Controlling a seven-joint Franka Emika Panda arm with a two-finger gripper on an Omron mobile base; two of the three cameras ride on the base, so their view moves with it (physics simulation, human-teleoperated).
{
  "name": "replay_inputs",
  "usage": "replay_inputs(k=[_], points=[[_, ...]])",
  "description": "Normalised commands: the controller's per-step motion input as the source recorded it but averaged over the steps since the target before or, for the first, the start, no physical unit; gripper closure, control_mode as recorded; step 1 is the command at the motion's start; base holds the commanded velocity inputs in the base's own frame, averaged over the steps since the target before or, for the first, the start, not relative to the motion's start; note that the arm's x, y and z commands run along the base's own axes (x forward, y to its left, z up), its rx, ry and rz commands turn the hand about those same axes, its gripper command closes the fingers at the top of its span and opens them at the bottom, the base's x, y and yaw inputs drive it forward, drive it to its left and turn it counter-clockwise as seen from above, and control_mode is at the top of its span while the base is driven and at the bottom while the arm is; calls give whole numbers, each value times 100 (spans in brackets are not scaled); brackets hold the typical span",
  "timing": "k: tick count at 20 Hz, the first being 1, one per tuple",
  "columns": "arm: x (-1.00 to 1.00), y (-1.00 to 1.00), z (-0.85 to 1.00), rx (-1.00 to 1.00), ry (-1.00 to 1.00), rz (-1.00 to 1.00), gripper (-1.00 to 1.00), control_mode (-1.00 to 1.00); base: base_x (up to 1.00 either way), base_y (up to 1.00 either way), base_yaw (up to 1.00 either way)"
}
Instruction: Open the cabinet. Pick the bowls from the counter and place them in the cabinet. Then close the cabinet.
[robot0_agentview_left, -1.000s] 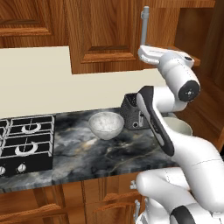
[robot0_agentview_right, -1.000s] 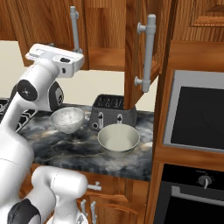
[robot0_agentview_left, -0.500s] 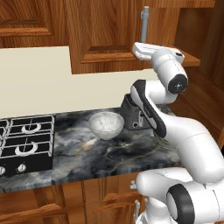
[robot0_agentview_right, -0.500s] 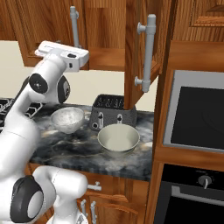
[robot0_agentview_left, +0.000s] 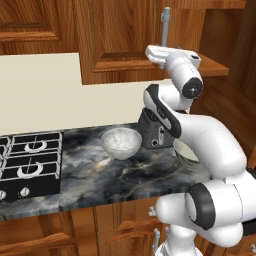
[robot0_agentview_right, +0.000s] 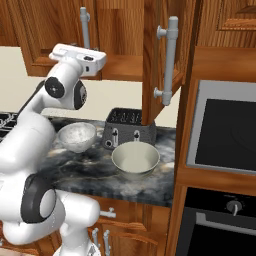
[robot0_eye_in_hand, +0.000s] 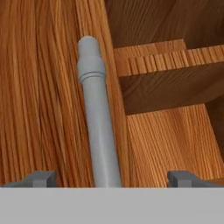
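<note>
The cabinet (robot0_agentview_right: 125, 45) is being worked on at the opening stage of the job. Its right door (robot0_agentview_right: 160, 55) is already standing ajar, swung out edge-on over the toaster (robot0_agentview_right: 129, 136), while its left door (robot0_agentview_left: 125, 40) is being addressed by the gripper (robot0_eye_in_hand: 109, 178), which is being held up against that door's silver bar handle (robot0_eye_in_hand: 97, 127). In the hand view the fingers (robot0_eye_in_hand: 41, 178) are being kept wide apart, one on each side of the bar, with nothing clamped between them yet.

Both bowls are being left untouched on the bench (robot0_agentview_left: 125, 175). The speckled whitish-grey bowl (robot0_agentview_left: 121, 142) is being shown near the back edge of the bench, between the gas hob (robot0_agentview_left: 30, 162) and the toaster. The cream bowl (robot0_agentview_right: 135, 159) is being shown closer to the front edge, just in front of the toaster, toward the bench's right end beside the oven housing (robot0_agentview_right: 220, 130); its outer pattern is too small to be made out.

By this reading, the opening is being only partly completed: the left door is judged still shut, and the carrying of both bowls to the shelf and the closing of the doors are all being left to do.
</note>
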Motion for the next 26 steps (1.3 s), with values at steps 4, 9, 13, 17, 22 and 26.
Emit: replay_inputs(k=[4,9,13,17,22,26], points=[[53,2,0,-1,0,0,100,-100,0,0,0],[59,0,0,0,0,0,100,-100,0,0,0],[71,0,0,0,0,0,100,-100,0,0,0],[83,0,-4,-1,2,1,100,-100,0,0,0],[100,0,5,-3,43,12,100,-100,0,0,0],[100,-1,7,-2,63,22,100,-100,0,0,0]])
